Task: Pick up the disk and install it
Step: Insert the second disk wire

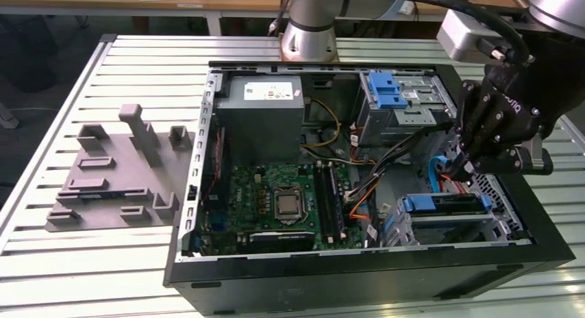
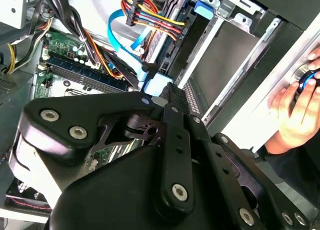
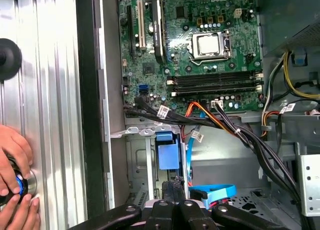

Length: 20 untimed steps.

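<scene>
The disk (image 1: 445, 203) sits on edge in the lower drive cage at the exterior view's right, its blue bracket (image 3: 167, 155) facing up. My black gripper (image 1: 459, 173) hangs just above that bracket, inside the open computer case (image 1: 274, 277). Its two fingers are pressed together on a thin blue data cable. The pale blue bracket end (image 2: 159, 83) lies right past the fingertips. The thin blue data cable (image 3: 189, 162) runs beside the bracket and loops near the fingers.
Bundled black and orange cables (image 3: 220, 122) cross between the motherboard (image 1: 279, 201) and the cage. A second cage with a blue ribbed latch (image 1: 393, 90) and a grey box (image 1: 265, 102) stand further back. A grey moulded fixture (image 1: 119, 174) lies on the slatted table. A person's hand (image 3: 12, 170) rests beside the case.
</scene>
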Each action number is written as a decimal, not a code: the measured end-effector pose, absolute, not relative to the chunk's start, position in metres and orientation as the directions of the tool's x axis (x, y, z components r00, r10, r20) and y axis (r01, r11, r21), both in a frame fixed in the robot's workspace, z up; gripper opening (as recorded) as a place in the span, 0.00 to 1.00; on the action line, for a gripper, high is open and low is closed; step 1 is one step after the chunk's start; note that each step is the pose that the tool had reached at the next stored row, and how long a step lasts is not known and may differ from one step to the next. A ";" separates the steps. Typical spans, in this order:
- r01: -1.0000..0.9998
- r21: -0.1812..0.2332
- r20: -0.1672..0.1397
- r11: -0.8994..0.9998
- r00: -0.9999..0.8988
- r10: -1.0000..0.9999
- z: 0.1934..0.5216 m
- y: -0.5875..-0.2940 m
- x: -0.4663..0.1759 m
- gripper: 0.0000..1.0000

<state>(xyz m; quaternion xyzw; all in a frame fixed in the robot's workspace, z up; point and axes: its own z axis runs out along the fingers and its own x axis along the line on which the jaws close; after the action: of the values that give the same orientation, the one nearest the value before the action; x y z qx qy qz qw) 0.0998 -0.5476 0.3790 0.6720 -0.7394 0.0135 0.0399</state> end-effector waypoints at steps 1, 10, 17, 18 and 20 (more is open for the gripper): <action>-0.995 0.034 0.077 0.096 -0.094 -0.993 0.379 -0.547 0.100 0.11; -0.995 0.034 0.077 0.096 -0.094 -0.993 0.381 -0.539 0.100 0.11; -0.995 0.034 0.077 0.096 -0.094 -0.993 0.384 -0.533 0.100 0.11; -0.995 0.034 0.077 0.096 -0.094 -0.993 0.384 -0.532 0.100 0.11; -0.995 0.034 0.077 0.096 -0.093 -0.993 0.384 -0.529 0.100 0.11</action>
<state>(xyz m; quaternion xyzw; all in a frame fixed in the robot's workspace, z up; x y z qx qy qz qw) 0.0998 -0.5294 0.3839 0.6721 -0.7393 0.0136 0.0400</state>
